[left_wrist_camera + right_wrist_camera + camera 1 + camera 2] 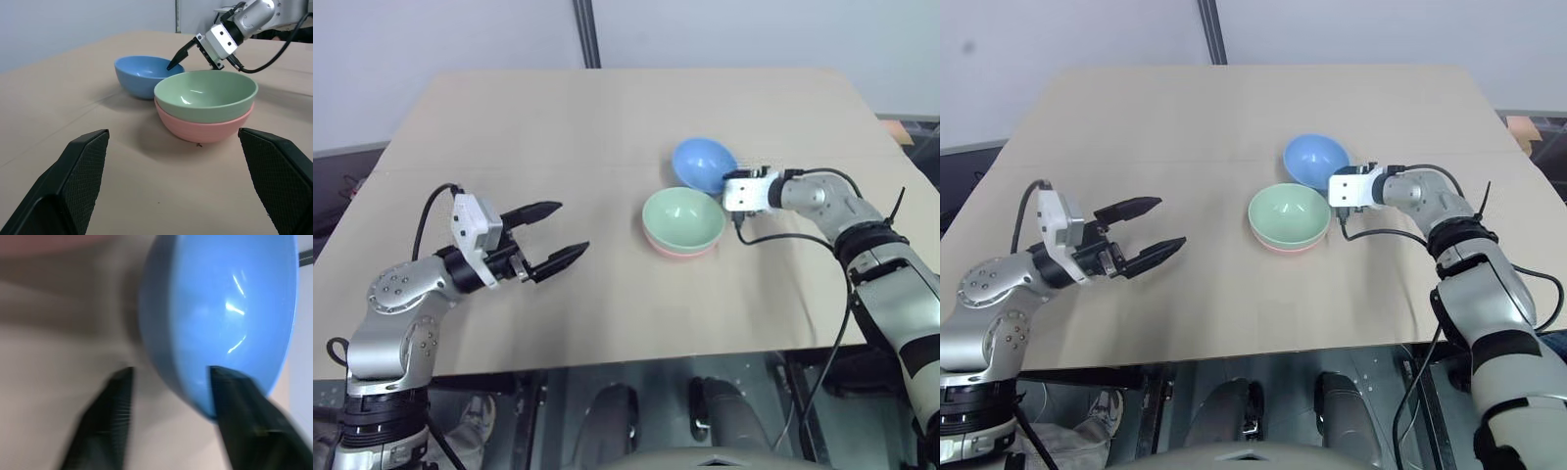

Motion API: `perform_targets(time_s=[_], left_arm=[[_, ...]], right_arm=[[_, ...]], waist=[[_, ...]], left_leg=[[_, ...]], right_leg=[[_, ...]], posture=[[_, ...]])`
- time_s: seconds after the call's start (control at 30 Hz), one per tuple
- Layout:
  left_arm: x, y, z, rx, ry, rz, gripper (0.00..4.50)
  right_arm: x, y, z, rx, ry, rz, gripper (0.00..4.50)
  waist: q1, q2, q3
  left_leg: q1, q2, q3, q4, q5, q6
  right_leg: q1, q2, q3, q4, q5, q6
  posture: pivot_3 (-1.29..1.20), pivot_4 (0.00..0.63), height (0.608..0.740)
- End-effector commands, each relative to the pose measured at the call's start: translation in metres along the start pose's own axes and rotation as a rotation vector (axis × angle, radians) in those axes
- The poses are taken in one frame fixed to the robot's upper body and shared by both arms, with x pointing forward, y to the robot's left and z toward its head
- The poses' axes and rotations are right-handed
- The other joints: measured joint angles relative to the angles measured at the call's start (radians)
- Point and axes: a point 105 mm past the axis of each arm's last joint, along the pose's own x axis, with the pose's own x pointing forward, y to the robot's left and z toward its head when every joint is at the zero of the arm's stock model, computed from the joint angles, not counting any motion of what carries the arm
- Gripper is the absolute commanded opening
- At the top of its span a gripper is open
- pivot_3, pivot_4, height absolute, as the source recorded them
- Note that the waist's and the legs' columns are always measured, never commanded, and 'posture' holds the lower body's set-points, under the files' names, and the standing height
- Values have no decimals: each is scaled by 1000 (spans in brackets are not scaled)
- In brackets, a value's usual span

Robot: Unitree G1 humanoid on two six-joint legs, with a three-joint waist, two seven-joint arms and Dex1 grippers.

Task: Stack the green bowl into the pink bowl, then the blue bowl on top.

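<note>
Light, stiff, slick blue bowl (220,318): best pinched at rim, right gripper (168,401) fingers straddling wall; left gripper (548,235) fingers spread.

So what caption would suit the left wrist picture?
Green bowl nested in pink bowl; right gripper at blue bowl's rim.

Setting: robot test room or lab.
Evidence: bare tan table (607,127), plain pale wall (450,39), loose cables (783,240).

No text, label or number can be read — anywhere.
</note>
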Motion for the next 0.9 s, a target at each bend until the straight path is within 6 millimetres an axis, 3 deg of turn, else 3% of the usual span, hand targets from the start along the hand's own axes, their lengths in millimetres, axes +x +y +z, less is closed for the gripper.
perform_targets(time_s=[0.03, 0.07, 0.23, 0.37, 0.53, 0.7, 0.8, 0.9], left_arm=[[0, -1, 14, 60, -40, 2, 4500], [2, -1, 14, 61, -42, -1, 4500], [7, 5, 11, 60, -43, -2, 4500], [11, 9, 9, 62, -51, 5, 4500], [16, 12, 3, 56, -53, -1, 4500], [26, 13, -4, 55, -55, -19, 4500], [31, 15, -1, 59, -65, -32, 4500], [33, 16, 1, 68, -67, -33, 4500]], right_arm=[[-5, -16, 5, -54, -19, -44, 471], [-6, -16, 4, -67, -20, -45, 20], [-18, -28, 7, -140, -50, -67, 20], [-45, -41, 39, -116, -237, -51, 20], [-94, -23, 87, -68, -378, 126, 20], [-100, 1, 111, -13, -357, 222, 20], [-91, 13, 112, 3, -340, 258, 848], [-90, 16, 107, -11, -312, 255, 2071]], waist=[[0, 0, 0], [0, 0, 0], [0, 1, 1], [2, 3, 2], [6, 4, 3], [5, 4, 2], [6, 4, 2], [6, 4, 2]], left_leg=[[0, 0, 0, 0, 0, 0], [0, 0, 0, 0, 0, 0], [0, 0, 0, 0, 0, 0], [0, 0, 1, -1, 0, 0], [-1, 4, -2, -2, -1, 1], [0, 3, -1, 0, -3, 4], [1, 1, -1, 1, -3, 4], [2, 1, -1, 2, -2, 4]], right_leg=[[0, 0, 0, 0, 0, 0], [0, 0, 0, 0, 0, 0], [0, 0, 0, 0, 0, 0], [0, 0, 1, -1, 0, 0], [0, 0, -2, -1, 0, 0], [0, 0, -3, -1, 0, 1], [1, 0, -3, 1, 0, 0], [1, 1, -3, 2, 0, 0]], posture=[[0, 150, 740], [0, 150, 740], [0, 150, 740], [0, 150, 740], [0, 150, 740], [0, 150, 740], [0, 150, 740], [0, 150, 740]])
